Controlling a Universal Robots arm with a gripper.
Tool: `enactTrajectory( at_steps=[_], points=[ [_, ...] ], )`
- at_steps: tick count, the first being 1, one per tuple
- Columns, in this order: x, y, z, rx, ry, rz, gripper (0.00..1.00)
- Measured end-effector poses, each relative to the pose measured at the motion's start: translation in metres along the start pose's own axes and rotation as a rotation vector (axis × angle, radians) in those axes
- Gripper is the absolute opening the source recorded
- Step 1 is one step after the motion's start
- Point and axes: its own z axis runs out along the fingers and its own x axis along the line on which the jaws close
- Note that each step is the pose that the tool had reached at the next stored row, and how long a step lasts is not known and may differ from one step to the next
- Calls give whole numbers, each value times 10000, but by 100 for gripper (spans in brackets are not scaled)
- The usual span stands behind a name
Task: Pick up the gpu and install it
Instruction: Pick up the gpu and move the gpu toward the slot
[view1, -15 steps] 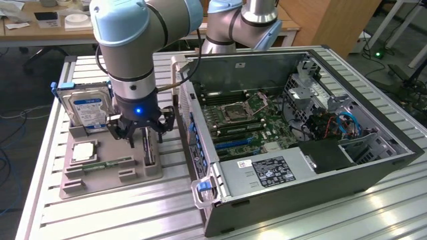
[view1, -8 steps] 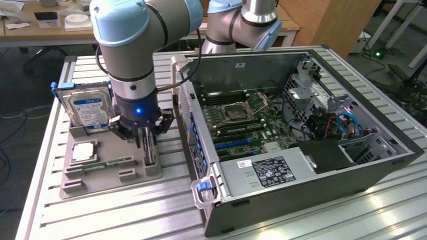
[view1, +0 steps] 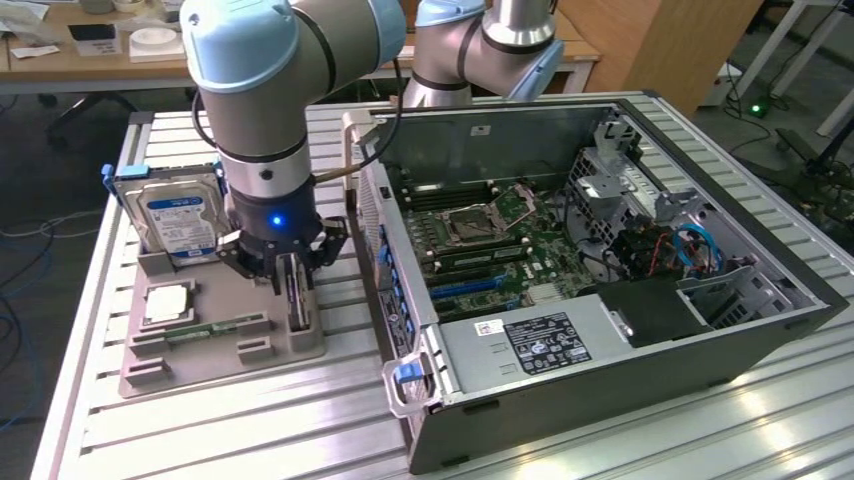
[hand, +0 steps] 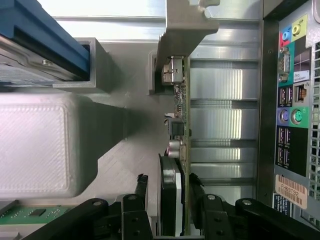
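Gpu (view1: 302, 310) (hand: 181, 125) standing on edge in slot of grey holder (view1: 214, 360), on counter (view1: 240, 430), just beside open computer case (view1: 601, 380). Claw (view1: 296, 275) (hand: 168, 179) lowered over card, narrowed, one finger on each flat side, not yet gripping it. Lower edge seated in slot, not lifted. Hard drive (view1: 180, 215) upright in same holder, toward exterior view's left of claw.

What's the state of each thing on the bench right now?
gpu: standing on edge in its parts tray slot.
hand: lowered over the gpu.
hard drive: upright in its slot.
CPU: lying flat on the tray.
memory stick: lying flat in its slot.
PC case: on its side, panel off, interior exposed.
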Motion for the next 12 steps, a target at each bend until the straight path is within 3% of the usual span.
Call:
enactTrajectory(
  at_steps=[12],
  points=[
    [0,28,12,1,2,1,43]
  ],
)
